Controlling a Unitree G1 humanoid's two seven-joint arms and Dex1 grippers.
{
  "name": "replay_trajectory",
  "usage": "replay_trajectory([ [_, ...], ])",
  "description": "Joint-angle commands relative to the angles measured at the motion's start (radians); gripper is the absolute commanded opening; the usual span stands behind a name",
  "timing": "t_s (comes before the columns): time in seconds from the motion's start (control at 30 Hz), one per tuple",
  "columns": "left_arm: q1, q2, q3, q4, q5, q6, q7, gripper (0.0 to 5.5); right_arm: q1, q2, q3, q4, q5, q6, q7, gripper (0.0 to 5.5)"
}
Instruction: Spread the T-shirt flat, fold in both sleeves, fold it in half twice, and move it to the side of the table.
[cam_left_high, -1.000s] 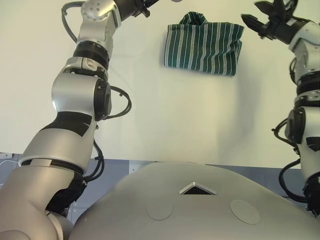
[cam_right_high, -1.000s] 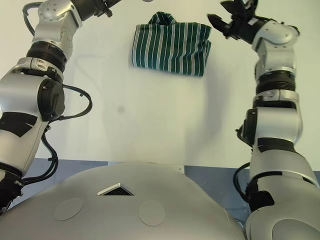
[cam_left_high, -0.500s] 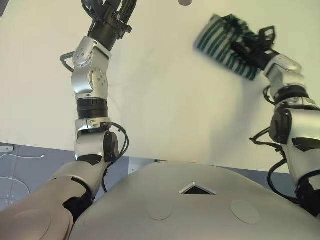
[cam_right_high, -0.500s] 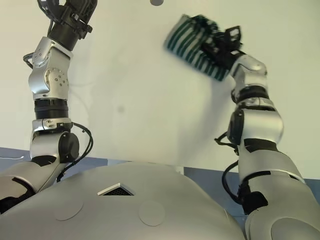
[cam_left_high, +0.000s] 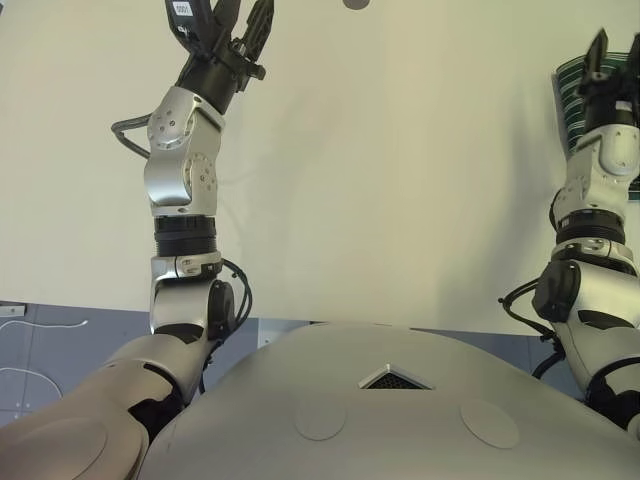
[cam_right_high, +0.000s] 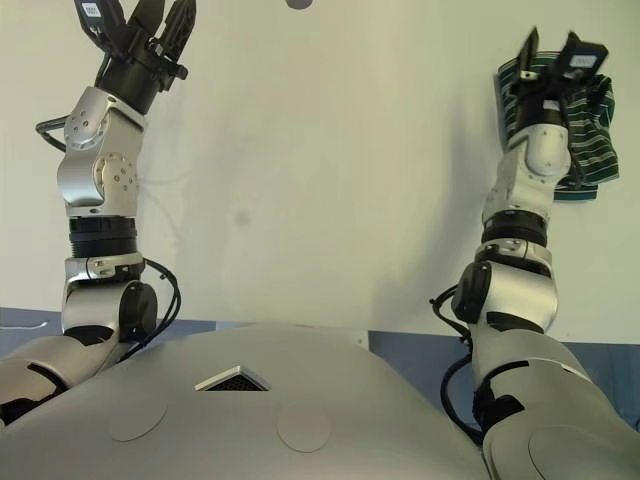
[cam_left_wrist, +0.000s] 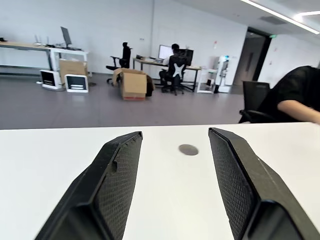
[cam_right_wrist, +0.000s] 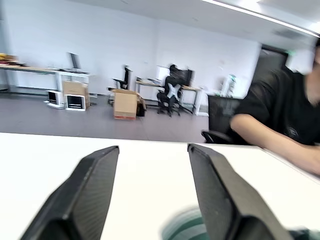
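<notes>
The T-shirt (cam_right_high: 592, 130) is a folded green bundle with white stripes, lying at the far right side of the white table (cam_left_high: 400, 200). My right gripper (cam_right_high: 552, 40) is raised over the shirt's left part, open and holding nothing. In the right wrist view its fingers (cam_right_wrist: 95, 185) stand apart, and a strip of the striped shirt (cam_right_wrist: 186, 226) shows below them. My left gripper (cam_left_high: 225, 15) is held up over the table's far left, open and empty. The left wrist view shows its two dark fingers (cam_left_wrist: 117, 175) spread over bare tabletop.
A small dark round spot (cam_left_wrist: 188, 149) marks the table's far middle. The table's near edge (cam_left_high: 350, 322) runs just ahead of me. Beyond the far edge lies an office floor with desks and boxes (cam_left_wrist: 132, 85).
The folded shirt has gone from the table's far middle to its right side with my right gripper, which is now lifted and open. My left arm swung out to the left and has since shifted a little.
</notes>
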Motion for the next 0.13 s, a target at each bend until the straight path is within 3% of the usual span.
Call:
replay_trajectory([
  [0.03,-0.034,0.034,-0.058,0.116,0.146,-0.101,0.062,2.44,0.026,0.075,0.05,-0.028,-0.037,0.018,-0.013,2.54],
  [0.13,-0.055,0.022,-0.04,0.184,0.158,-0.158,0.095,2.44,0.004,0.083,0.044,-0.021,-0.047,0.022,-0.031,2.54],
])
